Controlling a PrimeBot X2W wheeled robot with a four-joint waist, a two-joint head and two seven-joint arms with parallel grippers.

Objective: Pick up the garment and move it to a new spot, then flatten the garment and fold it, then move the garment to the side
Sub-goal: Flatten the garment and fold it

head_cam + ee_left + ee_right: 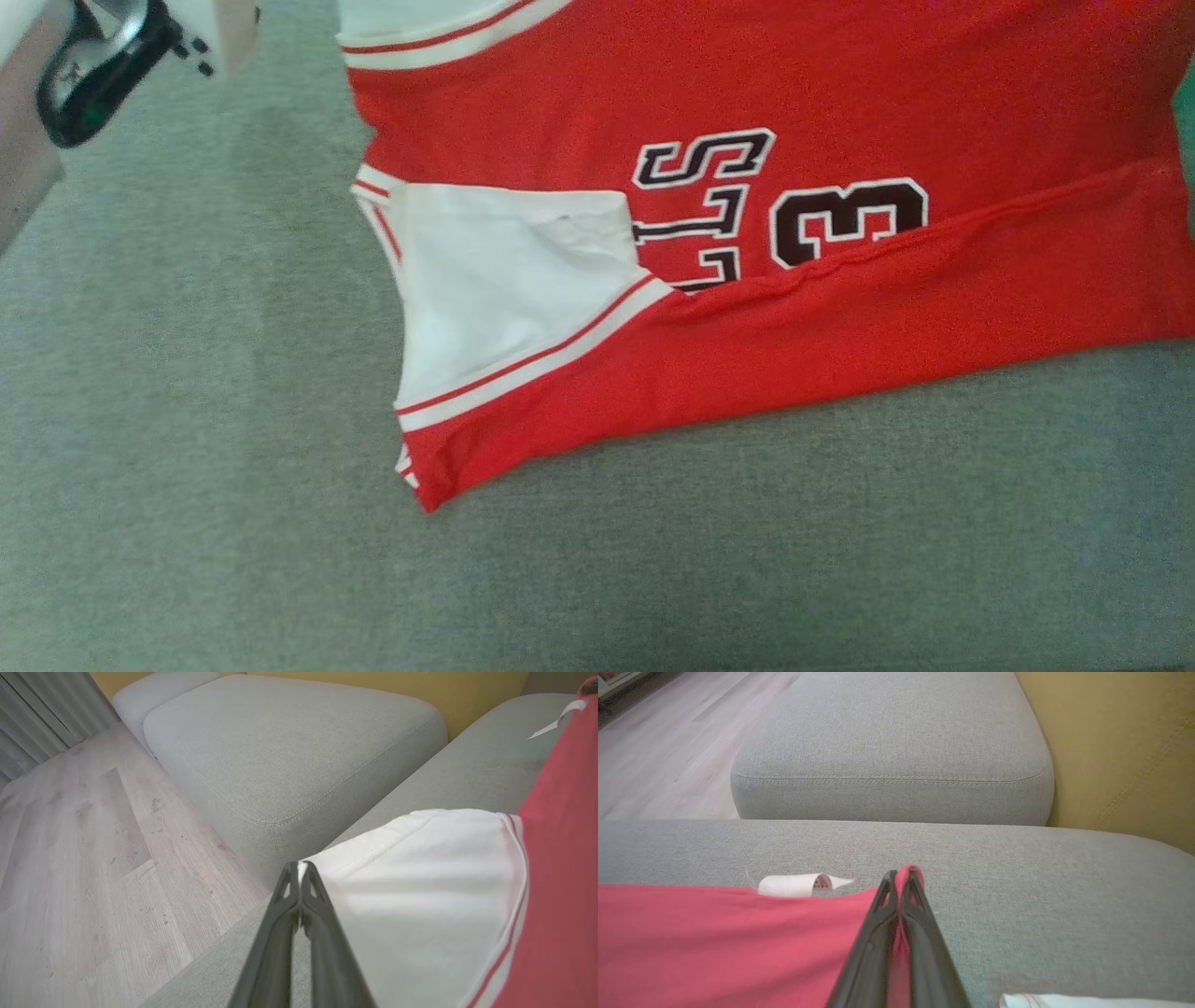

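Note:
The garment (pixel 840 93) is a red jersey with white sleeves and black lettering. It lies spread on the grey sofa seat (pixel 653 579), and its near long edge is folded over onto the lettering. In the left wrist view my left gripper (pixel 299 865) is shut on the edge of a white sleeve (pixel 420 896). In the right wrist view my right gripper (pixel 900 873) is shut on a corner of the red cloth (pixel 714 942), which pokes up between the fingertips. A white label (pixel 794 885) curls up at the red edge beside it.
A pale arm segment with a dark wrist part (pixel 93 65) hangs at the top left of the head view. A second grey cushion (pixel 892 742) sits beyond the seat, with wooden floor (pixel 70 858) to one side and a yellow backrest (pixel 1120 756) behind.

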